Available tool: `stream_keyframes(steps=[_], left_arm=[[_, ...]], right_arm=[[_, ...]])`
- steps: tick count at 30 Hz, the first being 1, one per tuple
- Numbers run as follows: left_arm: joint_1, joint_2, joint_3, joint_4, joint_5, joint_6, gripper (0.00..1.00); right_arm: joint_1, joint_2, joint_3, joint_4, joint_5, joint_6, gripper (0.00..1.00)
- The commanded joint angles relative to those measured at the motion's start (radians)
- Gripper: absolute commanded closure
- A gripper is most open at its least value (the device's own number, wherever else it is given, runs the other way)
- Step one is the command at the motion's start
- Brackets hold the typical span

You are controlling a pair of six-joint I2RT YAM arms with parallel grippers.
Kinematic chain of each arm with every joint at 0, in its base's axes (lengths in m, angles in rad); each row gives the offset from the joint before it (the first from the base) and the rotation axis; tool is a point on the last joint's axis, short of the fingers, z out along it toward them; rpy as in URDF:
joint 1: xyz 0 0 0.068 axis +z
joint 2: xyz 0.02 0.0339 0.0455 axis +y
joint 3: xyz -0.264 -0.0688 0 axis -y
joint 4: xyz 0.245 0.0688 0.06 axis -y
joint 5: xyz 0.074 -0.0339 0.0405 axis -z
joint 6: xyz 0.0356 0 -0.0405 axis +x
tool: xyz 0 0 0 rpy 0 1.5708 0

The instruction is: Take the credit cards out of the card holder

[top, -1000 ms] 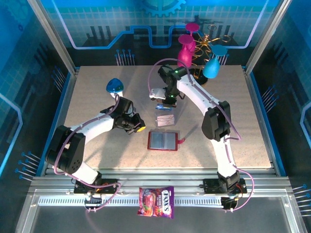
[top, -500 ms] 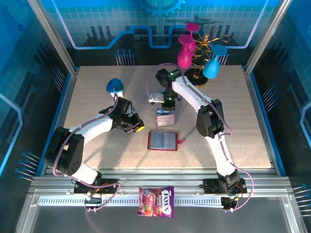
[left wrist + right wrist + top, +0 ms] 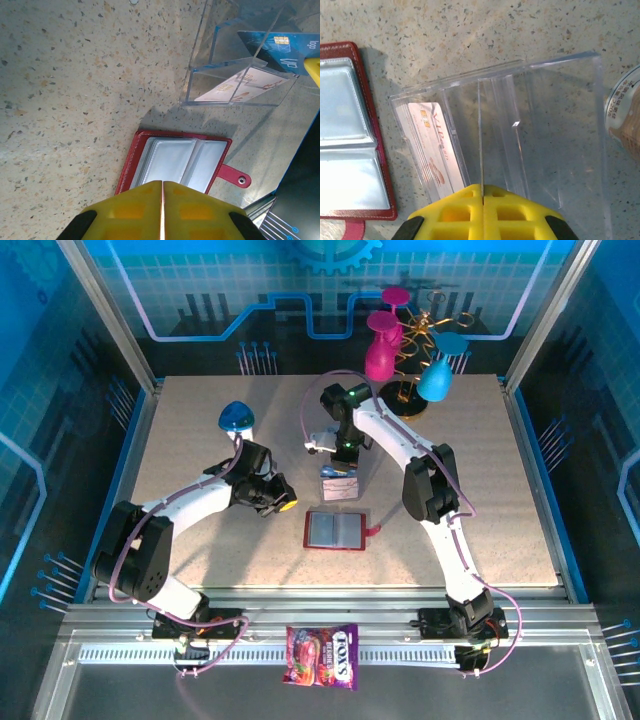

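The red card holder (image 3: 336, 530) lies open on the table, its grey see-through pockets (image 3: 180, 162) facing up and its snap tab to the right. Just behind it stands a clear ridged box (image 3: 339, 485) with a white credit card (image 3: 432, 145) in its front slot. My right gripper (image 3: 343, 452) hangs over the box, shut on a blue credit card (image 3: 280, 47). In the right wrist view that card is a thin edge (image 3: 481, 140) between the yellow fingers. My left gripper (image 3: 285, 505) is shut and holds nothing, just left of the card holder (image 3: 350, 135).
A colourful candy packet (image 3: 322, 655) lies on the front rail. A blue dome (image 3: 236, 417) sits behind the left arm. Pink (image 3: 383, 345) and teal (image 3: 436, 380) vases on a gold stand are at the back, close to the right arm.
My right gripper has moved down, bringing the blue card closer over the clear box. The left arm and the card holder have not moved.
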Motion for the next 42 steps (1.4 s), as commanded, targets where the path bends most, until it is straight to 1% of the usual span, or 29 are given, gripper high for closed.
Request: stream_keyframes(steps=[1,7,15,18,20,23,27,31,37,42], left_arm=[[0.012,-0.017,-0.013,-0.017,0.001,-0.016,0.90],[0.012,-0.012,-0.012,-0.013,0.005,-0.016,0.90],[0.012,-0.015,-0.016,-0.012,0.009,-0.016,0.90],[0.012,-0.013,-0.017,-0.010,0.009,-0.019,0.90],[0.012,-0.014,-0.018,-0.007,0.009,-0.019,0.90],[0.011,-0.014,-0.018,-0.007,0.010,-0.019,0.90],[0.012,-0.017,-0.020,-0.009,0.010,-0.020,0.90],[0.012,-0.019,-0.022,-0.007,0.007,-0.022,0.90],[0.012,-0.013,-0.020,-0.001,0.009,-0.025,0.89],[0.012,-0.007,-0.016,0.003,0.011,-0.025,0.89]], right_arm=[[-0.005,0.034,0.030,-0.043,-0.055,0.083,1.00],[-0.007,0.041,0.036,-0.035,-0.086,0.174,1.00],[-0.010,0.067,0.080,-0.049,-0.108,0.245,1.00],[-0.009,0.078,0.108,-0.071,-0.135,0.244,1.00],[-0.004,0.082,0.110,-0.087,-0.150,0.216,1.00],[0.009,0.084,0.097,-0.112,-0.127,0.152,1.00],[0.013,0.090,0.096,-0.122,-0.045,0.119,0.84],[0.001,0.074,0.109,-0.106,-0.036,0.129,0.76],[-0.004,0.031,0.081,-0.065,0.001,0.143,0.71],[-0.011,-0.012,0.034,-0.017,0.043,0.156,0.69]])
